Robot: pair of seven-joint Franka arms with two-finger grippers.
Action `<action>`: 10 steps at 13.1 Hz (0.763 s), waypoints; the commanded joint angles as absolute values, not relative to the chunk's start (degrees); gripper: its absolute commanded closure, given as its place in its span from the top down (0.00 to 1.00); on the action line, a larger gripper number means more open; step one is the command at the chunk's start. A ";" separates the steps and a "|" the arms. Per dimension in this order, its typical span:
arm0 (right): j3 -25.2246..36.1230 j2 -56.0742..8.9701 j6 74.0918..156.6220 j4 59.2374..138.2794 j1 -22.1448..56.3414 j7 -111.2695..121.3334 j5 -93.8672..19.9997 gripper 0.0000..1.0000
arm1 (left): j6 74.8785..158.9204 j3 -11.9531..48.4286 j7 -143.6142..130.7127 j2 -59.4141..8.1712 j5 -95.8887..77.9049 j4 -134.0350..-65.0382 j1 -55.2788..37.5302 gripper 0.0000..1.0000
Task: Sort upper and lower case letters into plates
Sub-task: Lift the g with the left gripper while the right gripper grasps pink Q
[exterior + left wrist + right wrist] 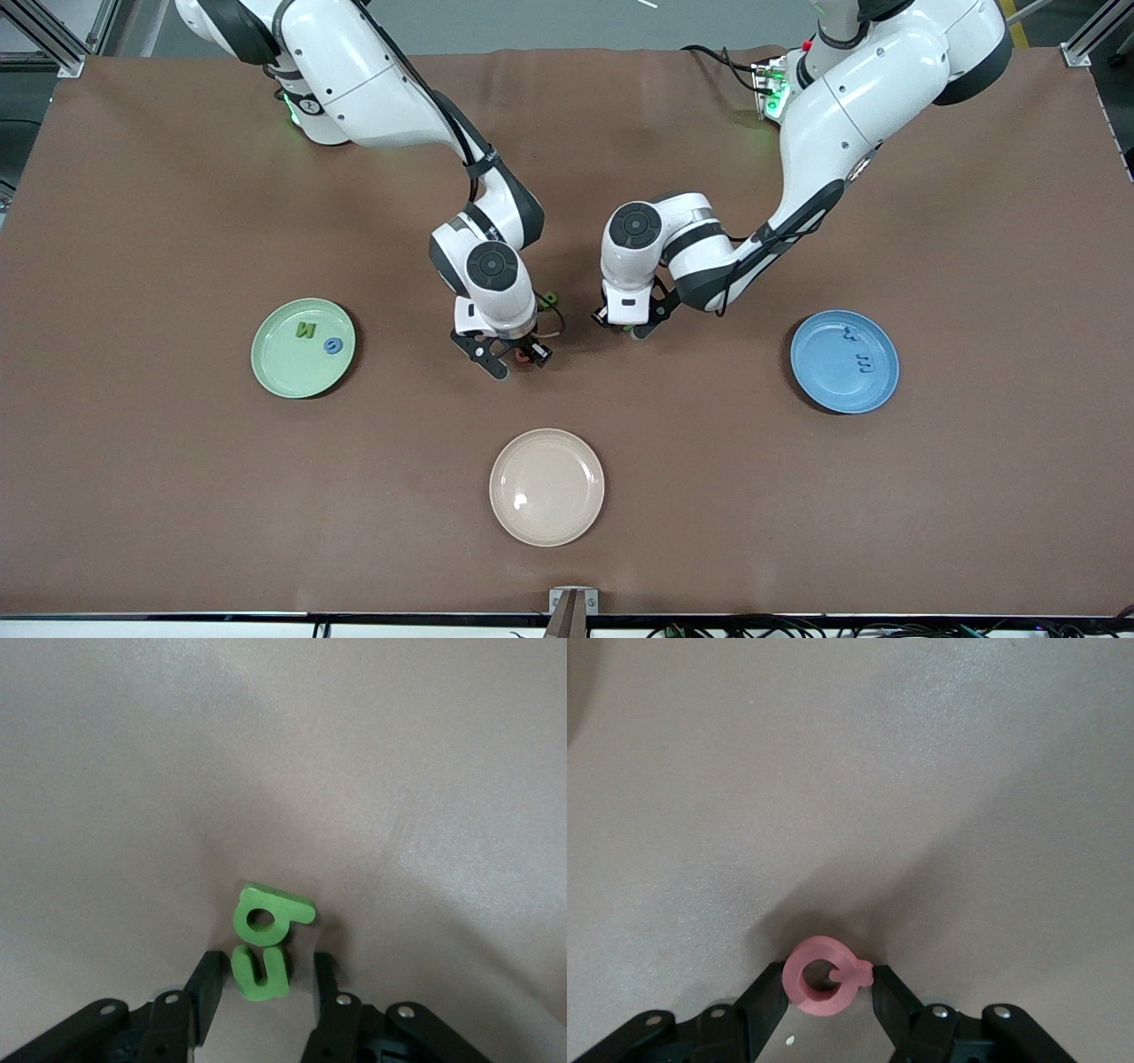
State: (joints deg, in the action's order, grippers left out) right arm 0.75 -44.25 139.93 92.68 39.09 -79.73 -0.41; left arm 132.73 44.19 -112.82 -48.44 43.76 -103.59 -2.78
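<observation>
My right gripper (516,359) (830,979) is down at the table's middle, closing on a pink-red ring-shaped letter (822,976). My left gripper (633,330) (263,970) stands open on the table beside it, straddling a green u-shaped letter (262,973) with a gap on each side. A second green letter (270,914) with a round hole touches that one. Another green letter (549,299) lies between the two wrists. The mint green plate (283,363) holds a green letter (305,330) and a blue letter (332,346). The blue plate (828,381) holds two blue letters (849,335) (861,361).
A cream-beige plate (547,486) sits nearer the front camera than both grippers, with nothing in it. The mint plate is toward the right arm's end of the brown table, the blue plate toward the left arm's end.
</observation>
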 commanded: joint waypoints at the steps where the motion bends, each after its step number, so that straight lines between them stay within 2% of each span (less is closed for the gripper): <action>1: 1.32 -44.74 138.61 92.64 38.50 -80.07 1.23 0.00 | 132.63 43.77 -112.94 -48.78 43.77 -103.36 -3.34 0.35; 5: 1.67 -40.36 127.39 93.69 33.77 -72.00 1.14 0.00 | 132.45 43.68 -112.41 -48.78 44.12 -103.36 -4.04 0.21; 7: 1.58 -35.27 124.90 97.62 29.82 -64.72 1.14 0.00 | 132.10 43.59 -111.89 -48.69 44.12 -103.18 -5.01 0.15; 9: 1.58 -30.26 123.50 102.46 25.51 -55.85 1.05 0.00 | 131.93 43.59 -111.19 -48.25 44.12 -103.18 -5.45 0.03; 10: 1.58 -27.97 123.05 104.92 22.70 -50.85 1.05 0.00 | 131.31 43.59 -110.92 -47.90 44.12 -102.84 -5.80 0.01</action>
